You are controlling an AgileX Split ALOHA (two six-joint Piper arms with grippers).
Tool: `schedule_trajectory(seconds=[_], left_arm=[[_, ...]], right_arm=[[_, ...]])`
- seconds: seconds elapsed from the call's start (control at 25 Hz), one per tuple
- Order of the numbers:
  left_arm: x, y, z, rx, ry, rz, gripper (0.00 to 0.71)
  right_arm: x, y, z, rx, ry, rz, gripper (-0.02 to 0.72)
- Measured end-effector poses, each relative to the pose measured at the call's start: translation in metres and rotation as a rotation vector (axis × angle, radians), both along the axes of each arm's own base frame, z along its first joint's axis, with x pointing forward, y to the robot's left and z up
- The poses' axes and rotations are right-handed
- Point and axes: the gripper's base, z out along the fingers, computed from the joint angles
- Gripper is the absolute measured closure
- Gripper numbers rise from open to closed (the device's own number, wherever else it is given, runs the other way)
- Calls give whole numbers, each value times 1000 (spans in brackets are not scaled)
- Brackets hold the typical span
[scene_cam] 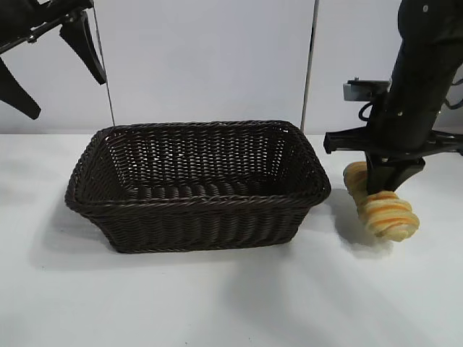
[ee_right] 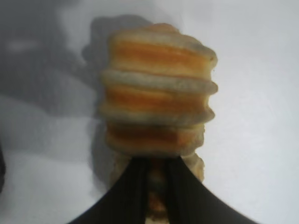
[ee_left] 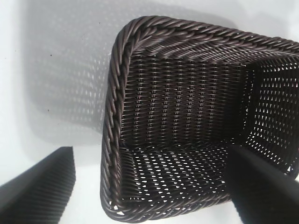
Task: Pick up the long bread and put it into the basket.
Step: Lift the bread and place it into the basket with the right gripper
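The long bread (scene_cam: 383, 204), golden-tan with orange stripes and crosswise ridges, lies on the white table just right of the basket (scene_cam: 199, 217). My right gripper (scene_cam: 389, 182) comes down on the loaf's middle and is shut on it; in the right wrist view the two dark fingers (ee_right: 135, 186) pinch a narrow part of the long bread (ee_right: 159, 93). The dark brown wicker basket (ee_left: 140, 51) holds nothing. My left gripper (scene_cam: 61, 58) hangs high at the upper left, open, and its ribbed fingers (ee_left: 37, 191) frame the basket's near corner.
A white wall with a vertical seam (scene_cam: 309, 65) stands behind the table (scene_cam: 231, 303). Bare white tabletop lies in front of the basket and to its left.
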Motion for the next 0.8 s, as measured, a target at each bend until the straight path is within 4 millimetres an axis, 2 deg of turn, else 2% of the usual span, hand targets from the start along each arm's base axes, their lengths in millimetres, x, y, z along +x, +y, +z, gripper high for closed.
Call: schedule_trajectory(seconds=[0.24, 0.4, 0.6, 0.8], left_arm=[[0, 0, 0, 0, 0, 1, 82], [0, 0, 0, 0, -1, 2, 82], [0, 0, 0, 0, -2, 2, 82], [0, 0, 0, 0, -2, 2, 82]], right_arm=[[8, 1, 53, -6, -40, 17, 637], [12, 3, 80, -9, -60, 82, 637], [13, 12, 102, 35, -86, 269, 637], [10, 26, 109, 129, -119, 503, 637]])
